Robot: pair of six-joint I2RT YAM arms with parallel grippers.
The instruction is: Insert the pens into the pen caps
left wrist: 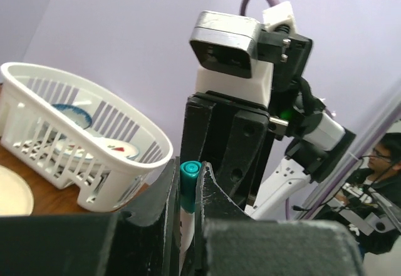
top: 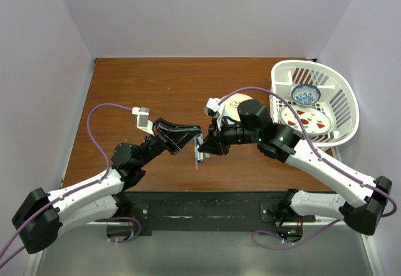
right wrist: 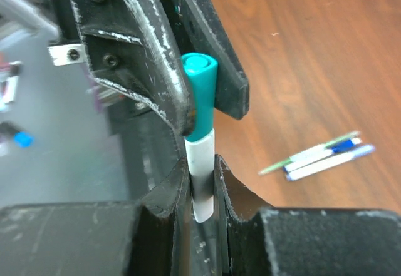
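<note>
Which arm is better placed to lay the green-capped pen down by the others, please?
Right, probably. The right end effector grips the pen by the barrel, while the left end effector pinches only the cap, which might slip off. The other pens lie close by.

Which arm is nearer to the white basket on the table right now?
Right. The right arm bends close beside the white basket; the left arm lies on the opposite side of the table, well apart from it.
</note>
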